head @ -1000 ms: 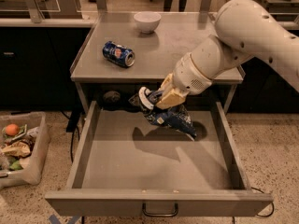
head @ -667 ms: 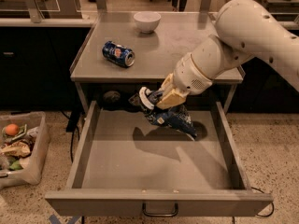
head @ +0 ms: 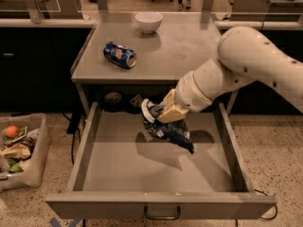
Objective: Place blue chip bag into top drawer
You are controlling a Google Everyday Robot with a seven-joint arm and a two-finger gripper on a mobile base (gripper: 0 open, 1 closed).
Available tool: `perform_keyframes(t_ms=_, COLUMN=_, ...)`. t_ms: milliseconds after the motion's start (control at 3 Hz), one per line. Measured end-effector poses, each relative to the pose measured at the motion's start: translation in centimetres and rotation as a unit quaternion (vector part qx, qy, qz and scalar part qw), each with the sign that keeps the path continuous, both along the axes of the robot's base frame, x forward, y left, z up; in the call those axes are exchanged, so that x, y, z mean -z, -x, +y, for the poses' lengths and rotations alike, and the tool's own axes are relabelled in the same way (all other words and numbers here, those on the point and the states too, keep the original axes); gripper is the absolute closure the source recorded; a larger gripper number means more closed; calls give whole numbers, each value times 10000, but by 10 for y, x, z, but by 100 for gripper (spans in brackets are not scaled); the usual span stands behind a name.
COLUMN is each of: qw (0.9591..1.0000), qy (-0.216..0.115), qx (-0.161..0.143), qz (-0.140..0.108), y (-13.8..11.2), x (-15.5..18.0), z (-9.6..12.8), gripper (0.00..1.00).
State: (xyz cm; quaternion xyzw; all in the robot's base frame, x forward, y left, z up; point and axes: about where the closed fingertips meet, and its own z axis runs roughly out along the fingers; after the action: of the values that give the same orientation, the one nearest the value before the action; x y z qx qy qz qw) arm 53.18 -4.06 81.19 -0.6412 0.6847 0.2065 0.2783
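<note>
Crumpled dark blue foil, the blue chip bag (head: 171,132) hangs pinched at its white end between the fingers of the gripper (head: 157,112), its long axis slanting down and rightward from them. Straight below the fingers lies the smooth grey metal floor of the open, low-sided top drawer (head: 137,171); the bag's shadow suggests it hangs clear, so letting go should drop it in

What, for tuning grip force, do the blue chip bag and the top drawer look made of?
The blue chip bag: thin glossy foil or plastic film, judging by its crumples and glints; it hangs from the gripper over the drawer. The top drawer: likely sheet metal, matte grey, with flat panels and a wire loop handle.
</note>
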Motion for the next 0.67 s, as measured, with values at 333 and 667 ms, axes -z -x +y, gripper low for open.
perform_keyframes(t_ms=333, qw=9990, qy=-366, qx=228, qz=112, y=14, x=52, z=8, gripper=100)
perform_keyframes(t_ms=667, qw=9985, qy=-434, qx=309, qz=112, y=19, x=95, z=23, gripper=100)
